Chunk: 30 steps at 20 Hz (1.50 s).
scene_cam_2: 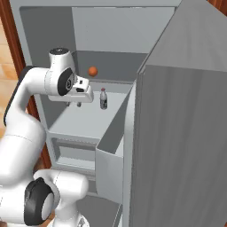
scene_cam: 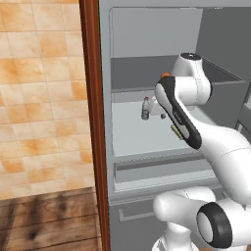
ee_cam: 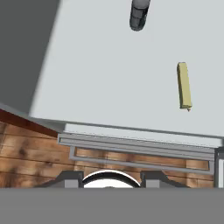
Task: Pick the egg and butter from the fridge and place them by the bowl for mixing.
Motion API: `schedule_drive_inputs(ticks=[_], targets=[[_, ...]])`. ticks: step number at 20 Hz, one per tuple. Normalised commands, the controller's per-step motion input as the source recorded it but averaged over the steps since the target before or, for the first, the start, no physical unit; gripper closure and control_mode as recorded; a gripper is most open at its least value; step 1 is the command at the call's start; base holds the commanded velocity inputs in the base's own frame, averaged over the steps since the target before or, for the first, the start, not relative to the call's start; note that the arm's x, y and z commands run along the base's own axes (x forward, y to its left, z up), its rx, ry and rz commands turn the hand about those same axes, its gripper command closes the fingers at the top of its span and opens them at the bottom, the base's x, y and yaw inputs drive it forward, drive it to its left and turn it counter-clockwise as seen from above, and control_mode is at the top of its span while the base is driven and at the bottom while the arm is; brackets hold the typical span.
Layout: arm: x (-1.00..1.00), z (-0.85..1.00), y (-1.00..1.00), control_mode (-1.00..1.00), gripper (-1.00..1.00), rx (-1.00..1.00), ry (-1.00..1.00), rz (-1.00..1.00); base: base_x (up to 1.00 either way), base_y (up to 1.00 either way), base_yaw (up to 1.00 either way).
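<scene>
- gripper (scene_cam_2: 74,104) first: it hangs fingers-down inside the fridge (scene_cam_2: 186,133), well in front of the little clear bottle (scene_cam_2: 103,98) and higher up, on the side away from the open door
- jaws are a modest way apart, not wide, and in the hand view there's plain gap between the two tips, so it's got hold of nothing as far as I can see
- butter (ee_cam: 184,85): pale yellow-green stick lying flat on the same shelf as the bottle, nearer the shelf's front edge than the bottle is and well apart from it. Nothing touching it. From the left base view a sliver of it pokes out from behind the forearm, on the door side of the bottle
- in the hand view the butter sits off to one side of the fingers and not between them, so I'd say the hand isn't lined up on it yet
- egg (scene_cam_2: 92,71): small orange-brown ball one shelf up from the bottle, well out from the back wall, untouched too
- so progress-wise, my read: fridge door is open and the arm is reaching in, and that's about it. Neither item is picked, neither is out of the fridge
- what's left is basically everything: shift over from in front of the bottle, come down on the butter (looks like the closer target, but that's a guess), close, carry it out to the bowl, then come back for the egg on the shelf above the bottle and do the same
- only worry I'd flag is bumping the bottle, though the hand is well clear of it
</scene>
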Motion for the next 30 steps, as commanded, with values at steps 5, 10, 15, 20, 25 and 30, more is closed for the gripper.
schedule_drive_inputs(ticks=[5,10,15,20,25,30], targets=[[-0.13,0.0,0.0,-1.0,-1.0,0.0,-0.14,0.0,0.0,0.0,0.0],[-0.01,0.29,0.0,-1.0,-1.0,0.0,-0.2,-0.07,0.0,0.0,0.0],[-0.01,0.41,-0.01,-1.0,-1.0,0.0,-0.12,-0.13,0.0,0.0,0.0],[0.0,0.7,-0.12,-1.0,-1.0,0.1,-0.04,-0.13,0.0,0.0,0.0],[0.03,0.53,-0.46,-1.0,-1.0,0.18,-0.01,-0.01,0.0,0.0,0.0],[0.19,0.19,-0.47,-1.0,-1.0,0.04,-0.05,0.0,0.0,0.0,0.0]])
